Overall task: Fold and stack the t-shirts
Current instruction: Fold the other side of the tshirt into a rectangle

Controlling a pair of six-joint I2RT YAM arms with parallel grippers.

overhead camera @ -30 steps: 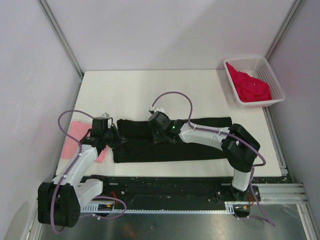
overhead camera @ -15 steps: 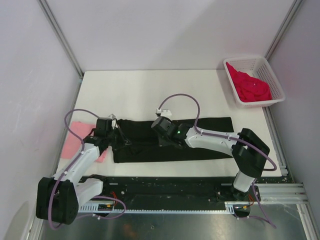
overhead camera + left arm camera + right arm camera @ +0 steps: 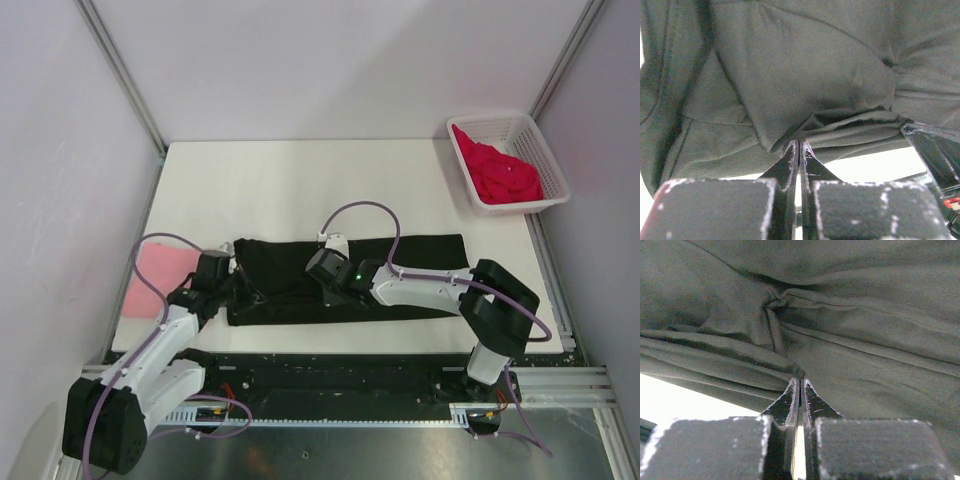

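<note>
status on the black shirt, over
Left gripper shut on black shirt, left end. Right gripper shut on its middle. Shirt folded into a long band. Pink shirt beside left arm, red shirt in basket.

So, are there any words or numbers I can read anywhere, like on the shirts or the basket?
None: no text can be read in any view.
black t-shirt: only plain dark cloth shows, no print or label.
pink t-shirt and red t-shirt: plain where visible.
white basket: no label.
right arm: a small green light, but no writing.
</note>
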